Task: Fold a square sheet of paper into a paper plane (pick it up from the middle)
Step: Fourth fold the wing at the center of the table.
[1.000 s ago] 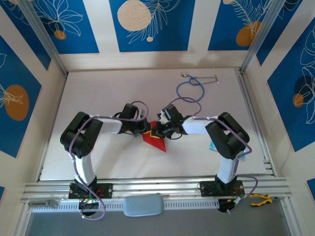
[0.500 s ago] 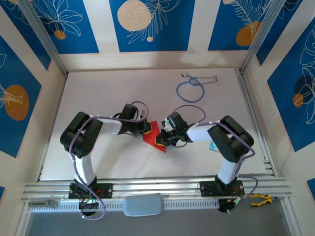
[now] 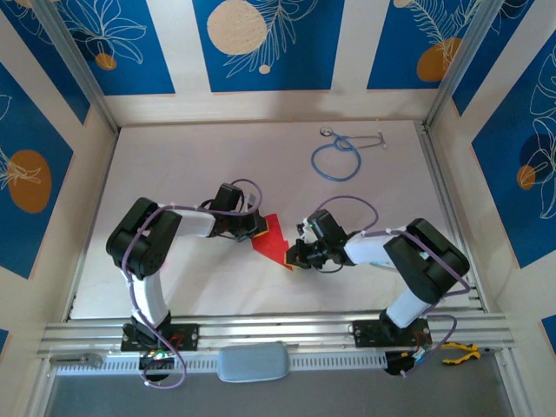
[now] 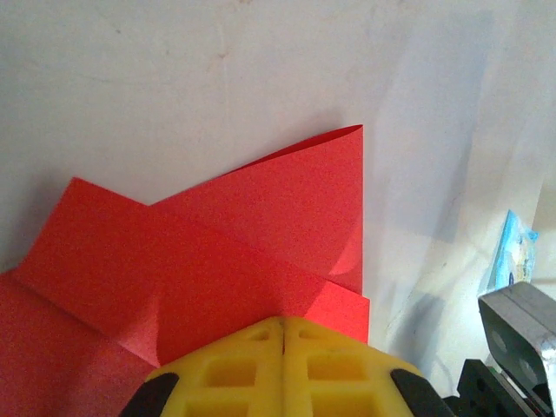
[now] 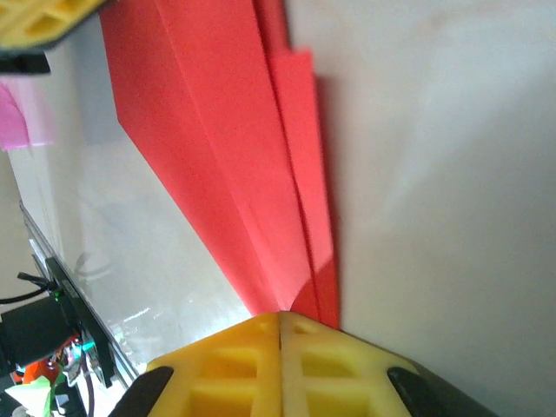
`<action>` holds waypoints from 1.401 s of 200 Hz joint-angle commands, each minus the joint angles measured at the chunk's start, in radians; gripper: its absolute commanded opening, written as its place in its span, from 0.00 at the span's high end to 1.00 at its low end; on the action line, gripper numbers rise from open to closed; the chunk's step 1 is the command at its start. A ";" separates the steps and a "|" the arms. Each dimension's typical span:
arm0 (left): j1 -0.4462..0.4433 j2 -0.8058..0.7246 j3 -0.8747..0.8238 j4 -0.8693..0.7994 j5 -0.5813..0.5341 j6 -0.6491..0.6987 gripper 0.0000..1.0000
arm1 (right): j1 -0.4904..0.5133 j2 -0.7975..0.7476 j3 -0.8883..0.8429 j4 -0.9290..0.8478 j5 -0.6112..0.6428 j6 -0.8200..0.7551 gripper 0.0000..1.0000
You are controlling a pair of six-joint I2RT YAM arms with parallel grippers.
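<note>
The square sheet of paper is bright red and lies flat mid-table, folded in layers to a point at its near end. My left gripper is shut, its yellow fingertips resting on the wide folded end of the paper. My right gripper is shut too, its tips meeting at the narrow pointed end of the paper. In the right wrist view the closed jaws touch the tip where the folded edges converge. Whether either jaw pinches a layer is hidden.
A blue stethoscope lies at the back right of the white table. A small light-blue packet sits by the right arm, also seen as a packet in the left wrist view. A metal rail runs along the near edge.
My right gripper has slid along the paper toward its near pointed end, and the right arm has swung outward to the right. The left gripper has stayed put.
</note>
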 commanded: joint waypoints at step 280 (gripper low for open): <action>0.026 0.011 -0.033 -0.018 -0.023 -0.028 0.99 | -0.037 0.181 0.255 -0.094 -0.086 0.010 0.90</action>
